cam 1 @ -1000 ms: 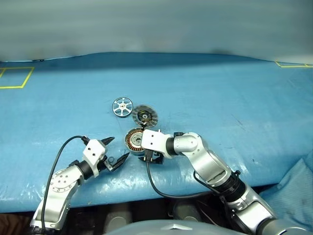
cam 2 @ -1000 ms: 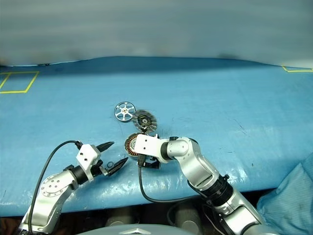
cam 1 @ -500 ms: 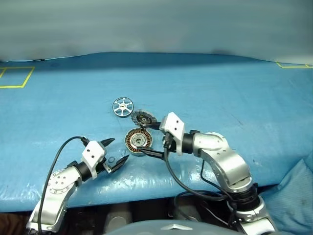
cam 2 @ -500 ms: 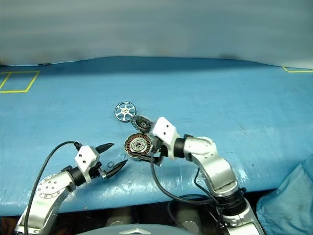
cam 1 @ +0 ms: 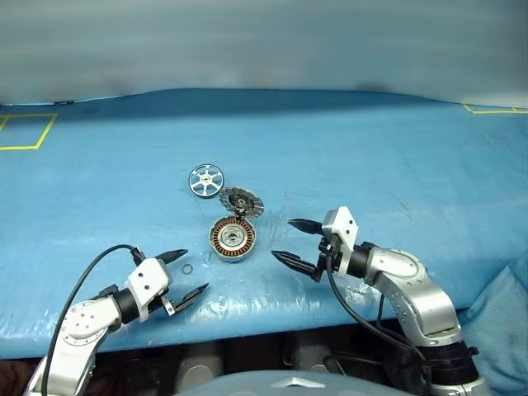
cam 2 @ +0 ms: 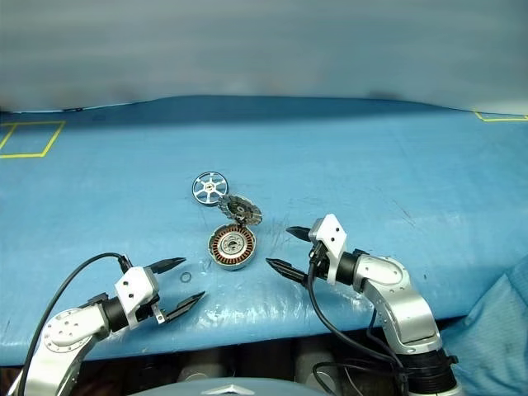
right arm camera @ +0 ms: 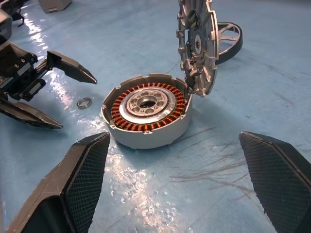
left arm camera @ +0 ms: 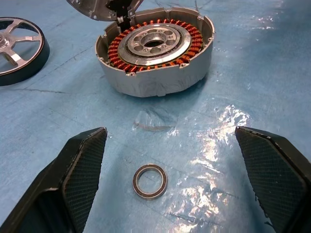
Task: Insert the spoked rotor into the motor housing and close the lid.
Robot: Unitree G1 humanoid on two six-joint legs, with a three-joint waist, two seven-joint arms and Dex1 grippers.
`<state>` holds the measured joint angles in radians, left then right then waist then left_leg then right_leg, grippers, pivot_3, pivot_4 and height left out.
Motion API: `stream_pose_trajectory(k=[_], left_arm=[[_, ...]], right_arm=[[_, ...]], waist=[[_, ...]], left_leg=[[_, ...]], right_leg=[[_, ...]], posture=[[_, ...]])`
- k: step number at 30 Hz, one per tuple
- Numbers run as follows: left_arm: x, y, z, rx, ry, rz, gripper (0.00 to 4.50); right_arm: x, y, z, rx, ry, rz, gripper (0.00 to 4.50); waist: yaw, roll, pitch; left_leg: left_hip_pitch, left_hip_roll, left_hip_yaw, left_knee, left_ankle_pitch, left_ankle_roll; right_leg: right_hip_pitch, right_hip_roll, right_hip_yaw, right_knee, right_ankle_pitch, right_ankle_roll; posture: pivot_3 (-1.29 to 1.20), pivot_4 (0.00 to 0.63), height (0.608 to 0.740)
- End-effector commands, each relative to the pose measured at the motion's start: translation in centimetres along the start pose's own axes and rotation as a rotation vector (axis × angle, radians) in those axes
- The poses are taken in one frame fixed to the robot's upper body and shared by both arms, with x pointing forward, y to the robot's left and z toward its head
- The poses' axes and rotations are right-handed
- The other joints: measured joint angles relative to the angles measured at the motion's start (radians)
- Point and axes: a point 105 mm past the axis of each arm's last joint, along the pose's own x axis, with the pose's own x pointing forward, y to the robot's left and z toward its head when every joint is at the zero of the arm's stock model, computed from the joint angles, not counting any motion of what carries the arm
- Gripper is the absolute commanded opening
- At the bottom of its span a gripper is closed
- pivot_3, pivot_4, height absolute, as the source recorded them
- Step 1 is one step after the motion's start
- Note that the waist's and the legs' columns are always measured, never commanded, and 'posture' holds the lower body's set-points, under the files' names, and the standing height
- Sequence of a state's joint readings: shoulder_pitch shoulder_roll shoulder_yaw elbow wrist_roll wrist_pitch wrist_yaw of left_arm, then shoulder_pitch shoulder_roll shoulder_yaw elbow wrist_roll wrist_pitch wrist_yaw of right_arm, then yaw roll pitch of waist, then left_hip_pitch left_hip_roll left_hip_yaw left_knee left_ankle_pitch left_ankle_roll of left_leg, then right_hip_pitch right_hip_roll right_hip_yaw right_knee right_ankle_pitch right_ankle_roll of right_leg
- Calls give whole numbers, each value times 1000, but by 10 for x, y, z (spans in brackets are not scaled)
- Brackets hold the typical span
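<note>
On the blue bench (cam 1: 396, 157), the round silver motor housing with copper windings (cam 1: 233, 238) sits with its segmented lid (cam 1: 241, 200) propped upright on its far rim; the shiny spoked rotor (cam 1: 206, 180) lies just beyond. Left gripper (cam 1: 183, 272) and right gripper (cam 1: 295, 242) flank the housing, fingers spread, empty. A careless reach could topple the lid shut.

A wide table (cam 1: 396, 157) under a glossy blue cover catches the overhead light in wet-looking glints, yellow tape (cam 1: 29, 130) marks squares at its far corners, and a plain grey wall (cam 1: 264, 41) stands behind
</note>
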<state>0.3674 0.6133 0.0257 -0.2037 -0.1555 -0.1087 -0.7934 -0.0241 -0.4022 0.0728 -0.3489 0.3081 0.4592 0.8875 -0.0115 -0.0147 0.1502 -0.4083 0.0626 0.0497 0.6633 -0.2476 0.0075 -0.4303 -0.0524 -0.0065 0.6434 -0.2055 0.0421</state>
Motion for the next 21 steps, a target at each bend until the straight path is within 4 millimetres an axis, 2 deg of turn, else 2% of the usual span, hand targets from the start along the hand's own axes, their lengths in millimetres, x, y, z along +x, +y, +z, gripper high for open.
stream_pose_trajectory(k=[1, 8, 11, 14, 18, 20, 21], left_arm=[[-2, 1, -2, 4, 0, 7, 4500], [5, -1, -16, -79, 20, 22, 4500], [7, -3, -21, -94, 30, 27, 3908], [6, -2, -26, -84, 48, 42, 2951], [5, -3, -28, -86, 57, 42, 2951], [5, -3, -29, -81, 62, 53, 2634], [5, -2, -30, -72, 66, 63, 2634]], right_arm=[[1, -1, 9, -27, -39, 1, 4482], [1, -3, 7, -17, -34, -2, 4482], [0, 0, 5, 5, -32, 12, 4500], [-1, 5, 0, 38, -26, 48, 4500], [-3, 7, -10, 42, 1, 63, 4500], [-3, 8, -15, 43, 11, 69, 4500], [-3, 9, -17, 42, 17, 77, 4500]], waist=[[0, 0, 0], [1, 0, 0], [2, 0, 0], [1, 0, -1], [1, 1, -1], [1, 1, -1], [1, 1, -1]], left_leg=[[0, 0, 0, 0, 0, 0], [0, 0, 0, 0, 0, 0], [1, 0, 0, 0, 0, 0], [1, 0, 0, 0, 0, 0], [2, 0, 0, 0, 0, 0], [3, 0, 0, 0, 0, 0], [3, 0, 0, 0, 0, 0]], right_leg=[[0, 0, 0, 0, 0, 0], [0, 0, 0, 0, 0, 0], [1, -1, 0, 0, 0, 0], [1, -1, 0, 0, 0, 0], [2, 0, 0, 0, 0, 0], [2, 0, 0, 0, 0, 0], [2, -1, 0, 0, 0, 0]], posture=[[0, 150, 740], [0, 150, 740], [0, 150, 740], [0, 150, 740], [0, 150, 740], [0, 150, 740], [0, 150, 740]])
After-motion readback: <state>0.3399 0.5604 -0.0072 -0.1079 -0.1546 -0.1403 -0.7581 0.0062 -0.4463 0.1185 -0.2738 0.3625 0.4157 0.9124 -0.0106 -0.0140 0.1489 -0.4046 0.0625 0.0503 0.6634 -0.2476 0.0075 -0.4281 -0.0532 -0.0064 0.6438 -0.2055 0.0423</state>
